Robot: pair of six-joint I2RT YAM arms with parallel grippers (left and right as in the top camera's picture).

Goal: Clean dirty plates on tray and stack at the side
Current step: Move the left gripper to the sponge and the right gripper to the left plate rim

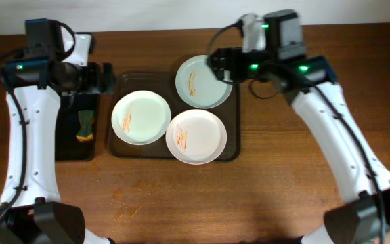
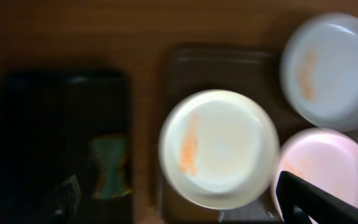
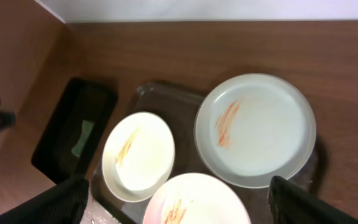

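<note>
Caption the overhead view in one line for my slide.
Three sauce-streaked white plates on the brown tray, left hand and right hand hovering near its far edge.

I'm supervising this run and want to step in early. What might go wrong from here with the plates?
1. The back plate overhangs the far rim of the brown tray, with the open right gripper over its edge; a nudge may tip or slide it off.
2. The front plate and left plate crowd it, rims touching or nearly so, so lifting one may drag another.
3. All three show orange streaks; stacking unwiped would smear sauce.
</note>
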